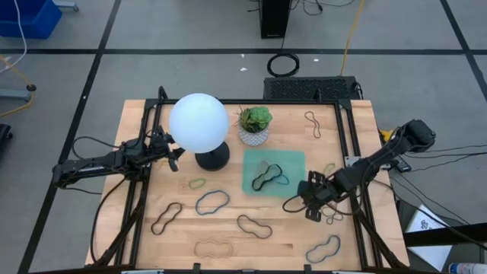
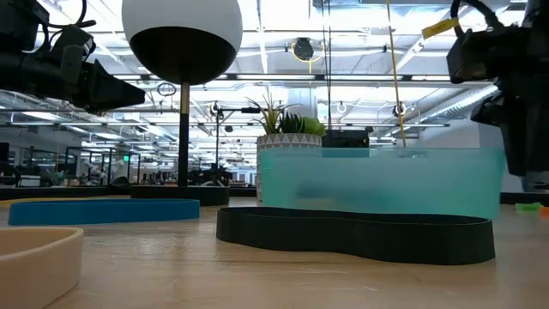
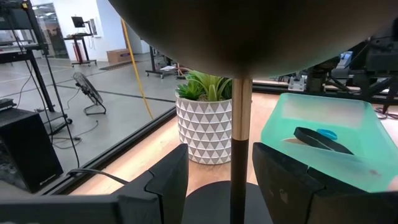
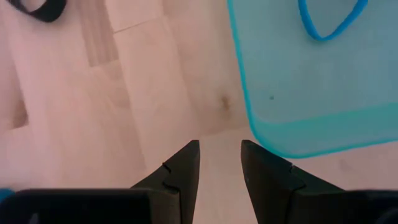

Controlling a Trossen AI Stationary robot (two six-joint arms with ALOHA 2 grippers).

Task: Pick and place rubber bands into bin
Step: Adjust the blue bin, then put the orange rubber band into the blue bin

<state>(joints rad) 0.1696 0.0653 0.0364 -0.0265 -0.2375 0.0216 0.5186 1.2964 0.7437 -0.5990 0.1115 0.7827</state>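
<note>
Lamp globe hides the table under it from above (bin contents blurred in low view).

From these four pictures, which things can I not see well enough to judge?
- Bin contents, low view: the translucent front wall blurs them.
- Table under the lamp, high view: its white globe covers it.
- Tan rubber band, low view: cut off by the edge.
- Left gripper, left wrist view: the fingers stop short of the lamp's stem; no contact.
- Right gripper, right wrist view: open, empty beside the bin.
</note>
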